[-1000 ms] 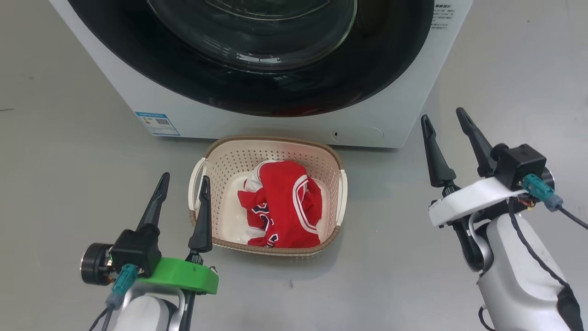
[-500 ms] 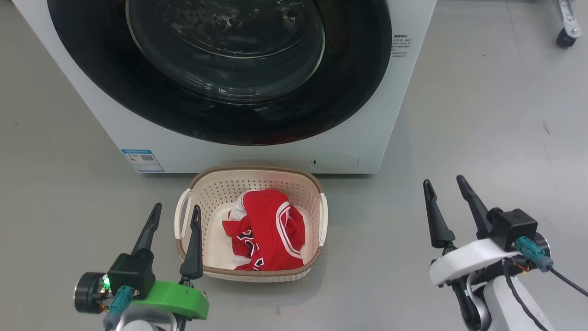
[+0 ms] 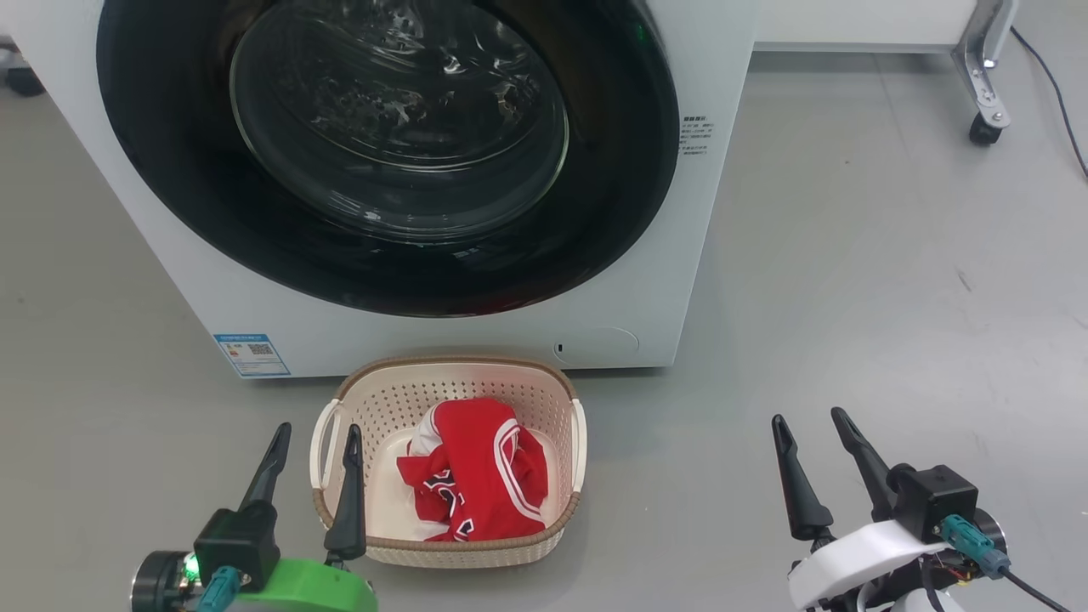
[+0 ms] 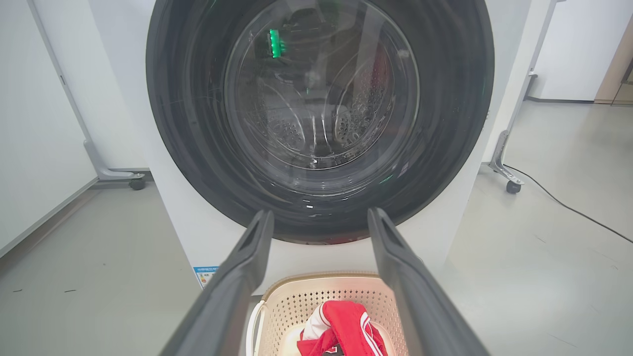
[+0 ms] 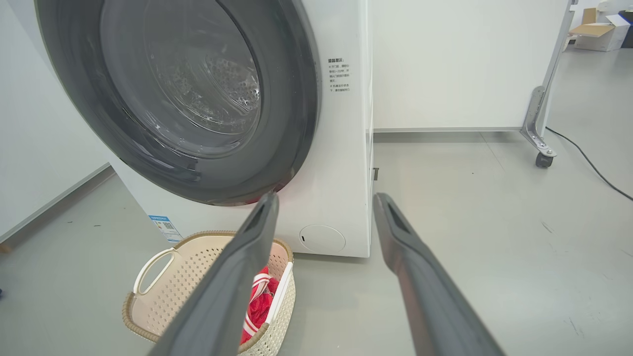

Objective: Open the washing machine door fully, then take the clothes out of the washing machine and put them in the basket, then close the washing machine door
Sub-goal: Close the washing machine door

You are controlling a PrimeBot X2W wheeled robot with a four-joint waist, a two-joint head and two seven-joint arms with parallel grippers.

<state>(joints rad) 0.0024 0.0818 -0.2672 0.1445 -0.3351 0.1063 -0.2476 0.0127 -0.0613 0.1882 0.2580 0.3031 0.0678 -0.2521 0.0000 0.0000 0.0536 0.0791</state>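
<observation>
The white washing machine stands ahead with its round black-rimmed door shut flat against the front. On the floor before it sits the cream basket, holding the red clothes with white trim. My left gripper is open, low at the basket's left handle, nothing between its fingers. Well right of the basket, my right gripper hangs open and empty over bare floor. The left wrist view faces the door above the basket; the right wrist view has the basket at lower left.
A blue label sticker marks the washer's lower left. A wheeled metal frame leg and a dark cable lie on the grey floor at the far right. White panels stand behind the washer.
The head camera has tilted up and pulled back, so more of the washer door and far floor shows. Both grippers sit lower in the picture, still open. The clothes stay in the basket.
</observation>
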